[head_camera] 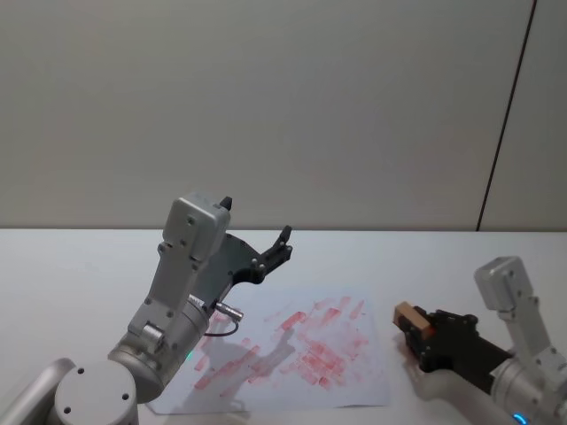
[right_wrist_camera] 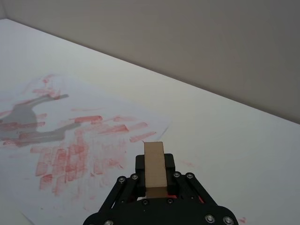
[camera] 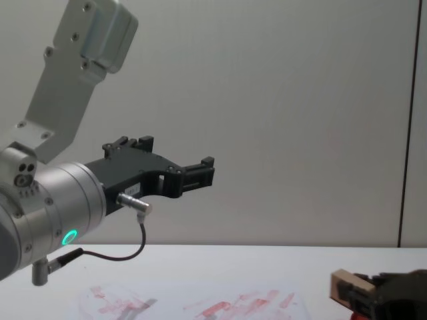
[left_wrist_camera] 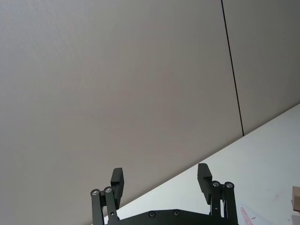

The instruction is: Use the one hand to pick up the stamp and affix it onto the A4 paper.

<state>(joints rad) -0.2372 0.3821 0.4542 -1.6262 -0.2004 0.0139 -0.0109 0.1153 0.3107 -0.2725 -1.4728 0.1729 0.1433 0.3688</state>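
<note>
The stamp [head_camera: 408, 313], a light-tan wooden block with a little red showing at its base, sits between the fingers of my right gripper [head_camera: 415, 329]. It is low over the white table, just off the right edge of the A4 paper [head_camera: 301, 354]. That sheet is covered in red smears and prints. In the right wrist view the stamp [right_wrist_camera: 153, 168] stands in the shut gripper [right_wrist_camera: 154, 180], with the paper [right_wrist_camera: 84, 140] beyond it. The chest view shows the stamp [camera: 349, 286] at the lower right. My left gripper [head_camera: 255, 220] hangs open and empty, raised above the paper's left part.
The big silver left arm [head_camera: 182, 292] rises over the paper's left side and casts a shadow on it. White tabletop [head_camera: 443, 257] lies bare behind and to the right of the sheet. A plain grey wall closes the back.
</note>
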